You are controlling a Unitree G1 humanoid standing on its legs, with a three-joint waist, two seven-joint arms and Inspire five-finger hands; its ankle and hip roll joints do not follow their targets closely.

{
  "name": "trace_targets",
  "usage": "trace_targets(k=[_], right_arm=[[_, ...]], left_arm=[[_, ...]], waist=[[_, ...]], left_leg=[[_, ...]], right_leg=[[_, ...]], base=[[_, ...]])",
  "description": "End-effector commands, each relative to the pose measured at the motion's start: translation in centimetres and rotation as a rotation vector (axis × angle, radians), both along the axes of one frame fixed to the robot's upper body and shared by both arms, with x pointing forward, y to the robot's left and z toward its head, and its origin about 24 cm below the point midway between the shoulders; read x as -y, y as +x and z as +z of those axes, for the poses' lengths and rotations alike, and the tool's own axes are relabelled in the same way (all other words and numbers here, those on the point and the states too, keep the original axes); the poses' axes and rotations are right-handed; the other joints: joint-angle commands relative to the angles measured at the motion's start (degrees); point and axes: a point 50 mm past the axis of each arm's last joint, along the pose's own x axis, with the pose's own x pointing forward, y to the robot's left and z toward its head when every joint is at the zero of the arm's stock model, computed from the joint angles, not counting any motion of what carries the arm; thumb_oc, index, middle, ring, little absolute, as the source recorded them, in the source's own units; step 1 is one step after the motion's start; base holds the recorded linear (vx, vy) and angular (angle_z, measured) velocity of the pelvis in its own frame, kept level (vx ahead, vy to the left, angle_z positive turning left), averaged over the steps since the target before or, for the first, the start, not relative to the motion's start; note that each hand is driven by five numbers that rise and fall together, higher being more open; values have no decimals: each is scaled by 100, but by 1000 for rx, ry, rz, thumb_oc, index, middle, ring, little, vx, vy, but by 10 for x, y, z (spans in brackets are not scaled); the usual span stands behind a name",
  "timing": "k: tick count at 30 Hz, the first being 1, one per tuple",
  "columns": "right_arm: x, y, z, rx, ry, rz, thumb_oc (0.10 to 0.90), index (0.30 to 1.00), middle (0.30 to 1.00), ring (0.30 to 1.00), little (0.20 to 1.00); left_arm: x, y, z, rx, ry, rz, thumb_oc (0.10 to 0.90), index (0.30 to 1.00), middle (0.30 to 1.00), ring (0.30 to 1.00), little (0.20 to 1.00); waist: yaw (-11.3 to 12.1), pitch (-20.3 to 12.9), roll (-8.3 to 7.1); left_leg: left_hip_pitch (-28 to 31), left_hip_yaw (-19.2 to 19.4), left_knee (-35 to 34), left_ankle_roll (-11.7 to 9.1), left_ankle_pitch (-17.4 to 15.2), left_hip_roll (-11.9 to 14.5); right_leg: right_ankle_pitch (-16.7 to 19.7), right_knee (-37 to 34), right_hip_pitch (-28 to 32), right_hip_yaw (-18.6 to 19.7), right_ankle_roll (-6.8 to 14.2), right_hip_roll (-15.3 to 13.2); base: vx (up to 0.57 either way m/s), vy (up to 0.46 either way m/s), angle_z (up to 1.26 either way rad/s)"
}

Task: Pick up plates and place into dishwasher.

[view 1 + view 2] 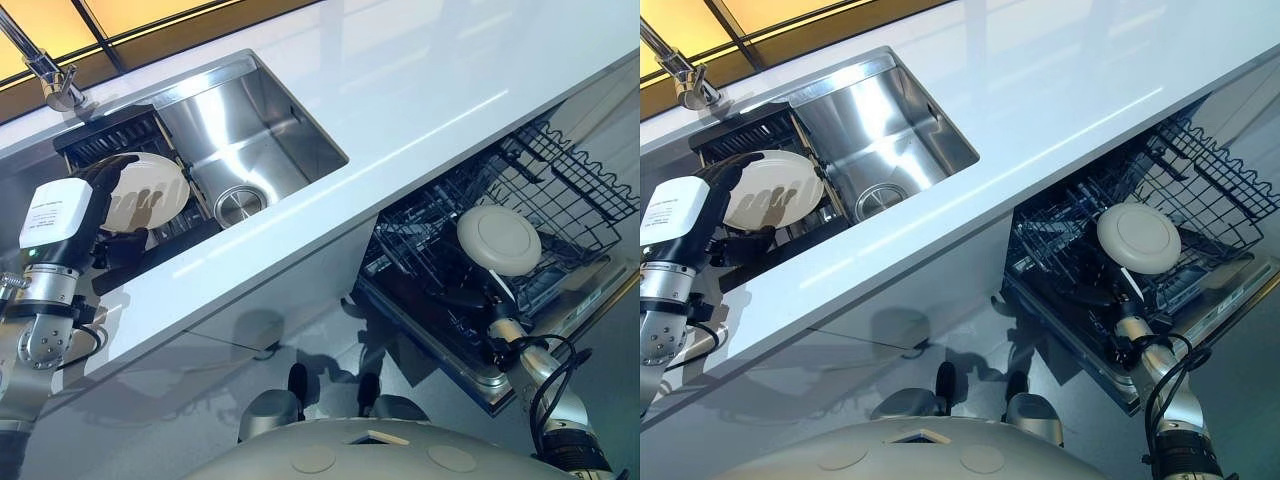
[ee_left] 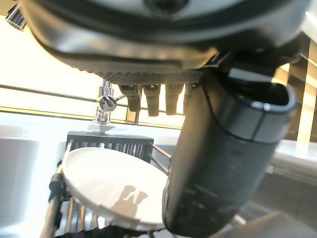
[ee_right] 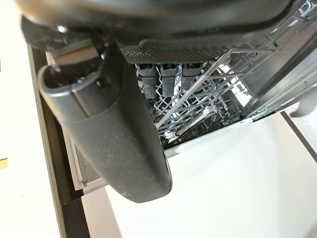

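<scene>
Reaching low on the right, the right hand (image 1: 1124,292) is open and empty beside a white plate (image 1: 498,240), thumb and fingers spread apart, the plate resting in the dishwasher's pulled-out wire rack (image 1: 560,200). Over on the left, the left hand (image 1: 108,185) hangs above the dark drying rack (image 1: 745,135) by the steel sink (image 1: 250,140), fingers loosely extended and gripping nothing, just above a second plate (image 2: 111,186) lying tilted in that rack.

Bright, countertop (image 1: 400,90) glare, wrist views blurred
</scene>
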Motion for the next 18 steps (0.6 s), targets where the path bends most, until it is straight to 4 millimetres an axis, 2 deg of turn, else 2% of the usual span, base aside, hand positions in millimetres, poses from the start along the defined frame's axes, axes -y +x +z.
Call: trace_targets(k=[1, 7, 18], right_arm=[[-33, 22, 15, 137, 82, 154, 800, 900, 900, 900, 900], [-33, 23, 14, 132, 81, 148, 800, 900, 900, 900, 900], [-30, 24, 16, 116, 71, 156, 800, 900, 900, 900, 900]], left_arm=[[-5, 11, 46, 161, 124, -21, 800, 900, 900, 900, 900], [-5, 14, 44, 125, 175, -15, 800, 900, 900, 900, 900], [-18, 19, 44, 36, 425, 91, 800, 900, 900, 900, 900]], waist=[[166, -393, 137], [162, -407, 143], [75, -410, 169]], left_leg=[[88, 128, 13, 141, -636, -406], [89, 122, 11, 145, -637, -409], [124, 120, 10, 167, -652, -421]], right_leg=[[-1006, 803, -226, -114, 152, 242], [-1001, 788, -217, -121, 153, 242], [-969, 752, -204, -53, 157, 252]], base=[[0, 0, 0], [0, 0, 0], [6, 1, 0]])
